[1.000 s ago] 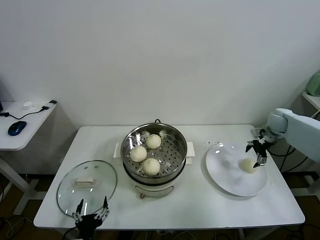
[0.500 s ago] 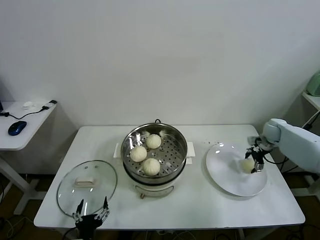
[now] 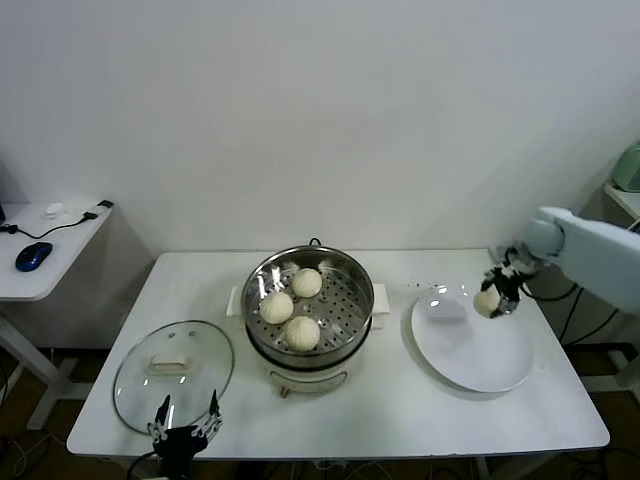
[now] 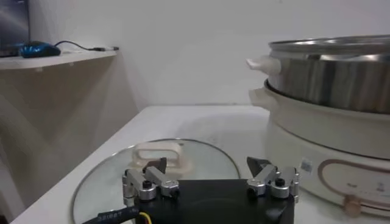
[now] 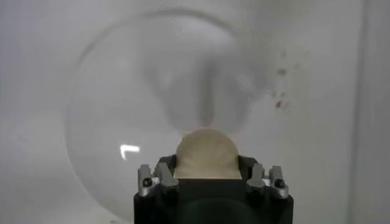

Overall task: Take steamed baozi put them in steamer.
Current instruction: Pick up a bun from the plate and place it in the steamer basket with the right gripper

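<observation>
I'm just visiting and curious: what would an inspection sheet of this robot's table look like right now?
Surface: white table, bare between the items.
Job's things: three baozi sit in the steamer; a fourth baozi is gripped just above the white plate.
Clutter: glass lid lies flat left of the steamer.
Grippers: right gripper shut on the fourth baozi; left gripper open, idle at the table's near edge by the lid.
Cables: one on the side desk, by a blue mouse.
Surroundings: plain white wall.

Glass lid (image 3: 173, 374) on white table (image 3: 400, 410); plate (image 3: 472, 352) right; mouse (image 3: 33, 256) on side desk (image 3: 40, 285)
</observation>
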